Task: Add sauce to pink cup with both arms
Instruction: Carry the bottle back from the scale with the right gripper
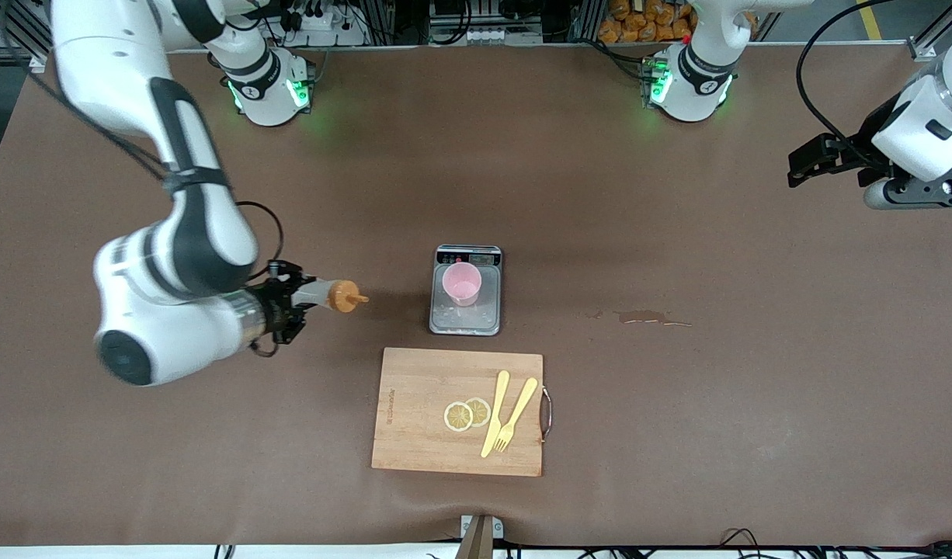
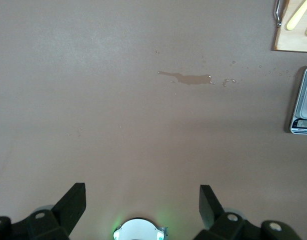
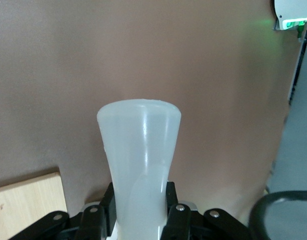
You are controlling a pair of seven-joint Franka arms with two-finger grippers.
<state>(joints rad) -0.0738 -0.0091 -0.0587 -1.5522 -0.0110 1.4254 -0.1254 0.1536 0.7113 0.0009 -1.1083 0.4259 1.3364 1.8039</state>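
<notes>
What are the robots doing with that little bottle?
The right gripper has its jaws shut on the sauce bottle, holding it sideways above the table with its orange nozzle aimed toward the pink cup. The cup stands on a grey scale, nothing poured yet. The left gripper waits, jaws open, above its end of the table.

A wide table [image 1: 678, 404] covered in a plain matte brown sheet fills nearly the whole front view. At twelve o'clock, past the table's edge, stand metal frame rails [image 1: 445, 19] with a white power strip [image 1: 324, 31] and dark cables. At about one o'clock sits a stack of orange packets [image 1: 647, 19]. A strip of grey floor with a yellow line [image 1: 870, 19] shows at two o'clock. Lighting is even and soft, with faint shadows.
</notes>
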